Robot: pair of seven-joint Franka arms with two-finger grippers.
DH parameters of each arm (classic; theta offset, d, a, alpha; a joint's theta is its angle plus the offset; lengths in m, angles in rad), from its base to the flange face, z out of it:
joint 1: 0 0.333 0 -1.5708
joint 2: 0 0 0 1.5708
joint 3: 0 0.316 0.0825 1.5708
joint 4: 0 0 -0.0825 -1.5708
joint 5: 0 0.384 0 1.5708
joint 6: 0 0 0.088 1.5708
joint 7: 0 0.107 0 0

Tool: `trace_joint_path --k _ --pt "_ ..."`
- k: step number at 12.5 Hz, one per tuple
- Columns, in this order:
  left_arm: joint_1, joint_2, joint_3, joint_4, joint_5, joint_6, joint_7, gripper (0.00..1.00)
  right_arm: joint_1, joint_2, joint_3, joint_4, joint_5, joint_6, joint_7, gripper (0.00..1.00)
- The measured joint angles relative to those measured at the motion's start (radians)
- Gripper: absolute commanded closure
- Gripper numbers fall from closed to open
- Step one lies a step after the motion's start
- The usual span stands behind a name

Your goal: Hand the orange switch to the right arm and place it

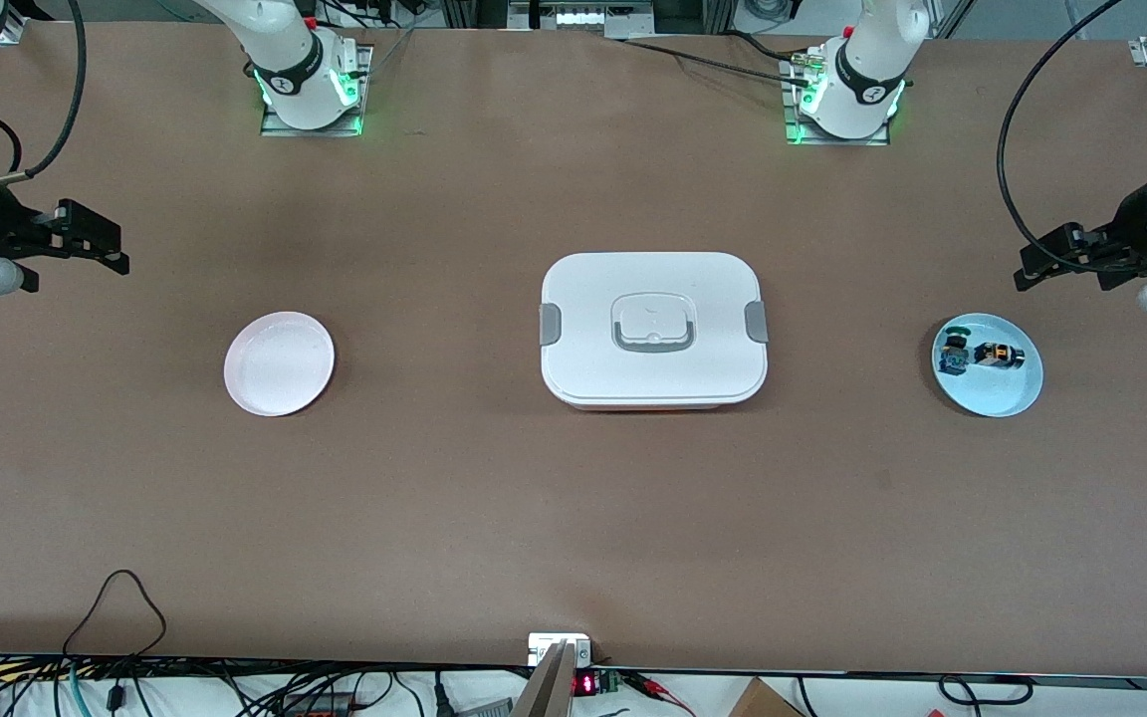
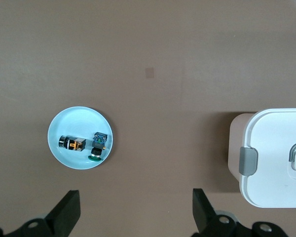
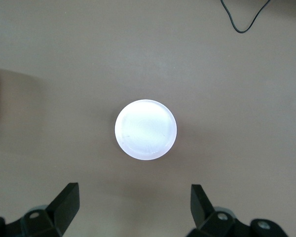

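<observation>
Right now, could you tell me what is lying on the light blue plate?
On the light blue plate lie the orange switch and a blue-and-green component beside it; whatever sits beneath them is hidden.

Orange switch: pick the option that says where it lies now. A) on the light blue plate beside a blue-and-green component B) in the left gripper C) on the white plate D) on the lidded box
A: the orange switch lies on the light blue plate, beside the blue-and-green component, with no gripper touching it.
</observation>
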Motion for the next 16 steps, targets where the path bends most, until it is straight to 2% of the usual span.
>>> trace_joint_path --k 9,13,16 --pt "-0.002 0.080 0.000 -0.002 0.004 -0.002 0.000 0.00 0.001 0.001 0.001 -0.001 0.000 -0.001 0.000 0.00" --pt "0.001 0.150 0.001 -0.005 0.004 -0.003 0.000 0.00 -0.001 0.001 -0.001 -0.001 0.000 -0.001 0.000 0.00" --pt "0.003 0.159 0.004 -0.006 0.004 -0.004 0.000 0.00 0.001 0.001 -0.001 -0.001 0.000 0.000 0.000 0.00"
